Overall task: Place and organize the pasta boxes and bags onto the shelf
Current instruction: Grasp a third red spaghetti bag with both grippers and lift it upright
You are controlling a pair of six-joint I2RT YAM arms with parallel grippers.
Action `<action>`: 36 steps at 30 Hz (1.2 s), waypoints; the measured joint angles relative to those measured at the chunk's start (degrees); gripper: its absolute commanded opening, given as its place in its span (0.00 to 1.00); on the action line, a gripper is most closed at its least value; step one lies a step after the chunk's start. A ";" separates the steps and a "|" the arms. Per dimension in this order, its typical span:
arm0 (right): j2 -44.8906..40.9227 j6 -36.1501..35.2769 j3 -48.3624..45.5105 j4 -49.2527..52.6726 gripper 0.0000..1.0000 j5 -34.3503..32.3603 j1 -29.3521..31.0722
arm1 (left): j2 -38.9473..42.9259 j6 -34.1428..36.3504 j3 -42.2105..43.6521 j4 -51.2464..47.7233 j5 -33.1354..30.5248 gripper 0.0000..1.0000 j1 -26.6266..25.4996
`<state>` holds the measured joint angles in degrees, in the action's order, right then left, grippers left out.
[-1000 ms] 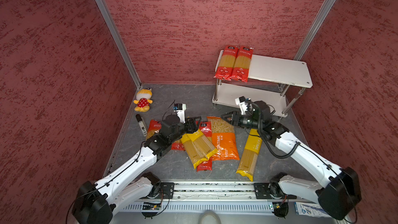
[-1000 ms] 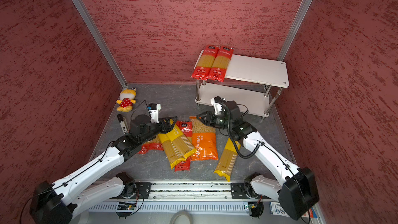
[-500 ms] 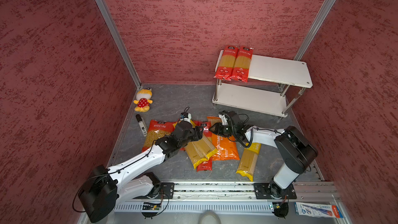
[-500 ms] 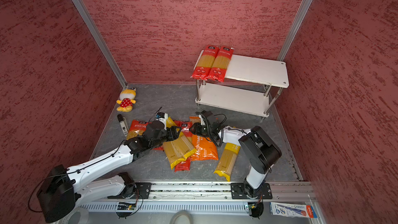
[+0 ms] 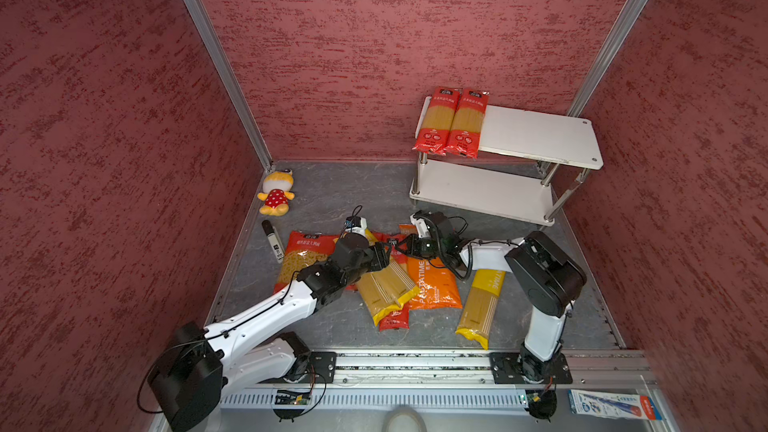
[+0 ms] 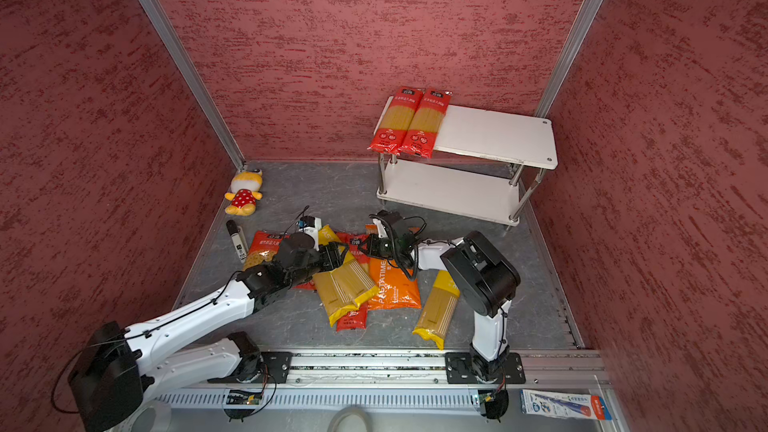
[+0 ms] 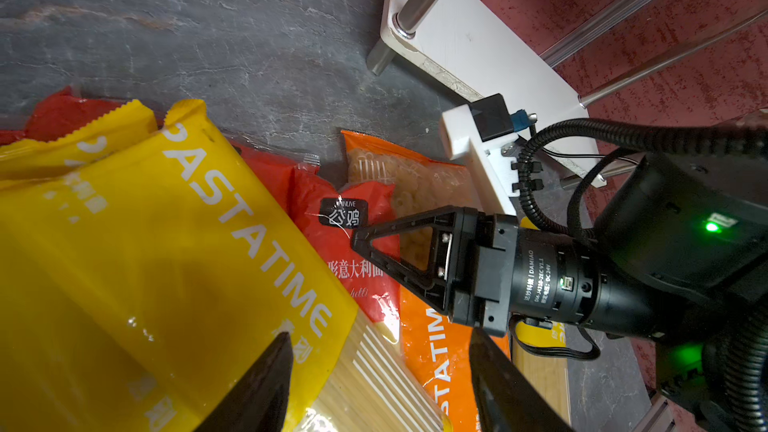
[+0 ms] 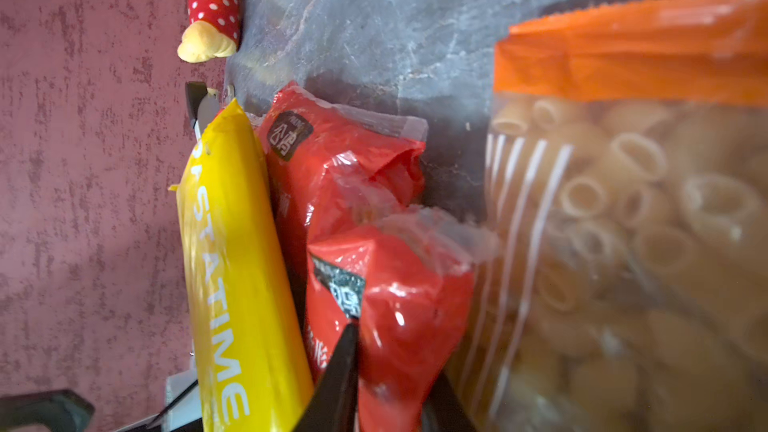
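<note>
Pasta bags lie heaped on the grey floor: two yellow PASTATIME bags (image 5: 386,288), a wide orange bag (image 5: 434,284), a red bag (image 7: 345,243) partly under them, and a short red bag (image 5: 305,255) at the left. Another yellow bag (image 5: 482,305) lies apart. My right gripper (image 5: 401,245) is closing on the red bag's (image 8: 395,305) near end. My left gripper (image 7: 380,334) hangs open just above the yellow bags, close to the right one. The shelf (image 5: 540,135) carries two red spaghetti bags (image 5: 451,122) at the left end of its top board.
A yellow plush toy (image 5: 275,195) in a red dotted dress sits in the back left corner, with a black marker (image 5: 273,236) nearby. A blue-white pack (image 5: 611,405) lies in front of the rail. Red walls enclose the floor on three sides. The shelf's lower board (image 6: 449,193) holds nothing.
Both arms came down from above onto the pile. In the last half second the right gripper's fingers were closing on the red bag's end. The left gripper stayed open.
</note>
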<state>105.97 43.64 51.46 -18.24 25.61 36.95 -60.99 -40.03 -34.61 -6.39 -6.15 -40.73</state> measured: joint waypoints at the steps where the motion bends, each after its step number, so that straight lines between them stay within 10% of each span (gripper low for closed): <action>1: -0.87 -0.66 -0.70 -0.17 0.12 -0.17 -0.02 | 0.48 0.00 0.04 0.00 0.15 0.67 0.35; 22: -35.28 -29.20 3.04 33.83 0.00 -15.26 -5.31 | 6.71 4.81 -0.13 7.78 11.76 0.70 7.87; 36: -40.28 -45.72 13.51 34.34 0.00 0.70 -6.23 | 3.10 23.32 -2.12 24.37 33.83 0.74 8.02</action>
<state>65.69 -2.09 64.97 16.10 26.30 30.72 -57.89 -16.71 -36.73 17.98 27.68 -32.71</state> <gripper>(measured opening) 0.122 0.744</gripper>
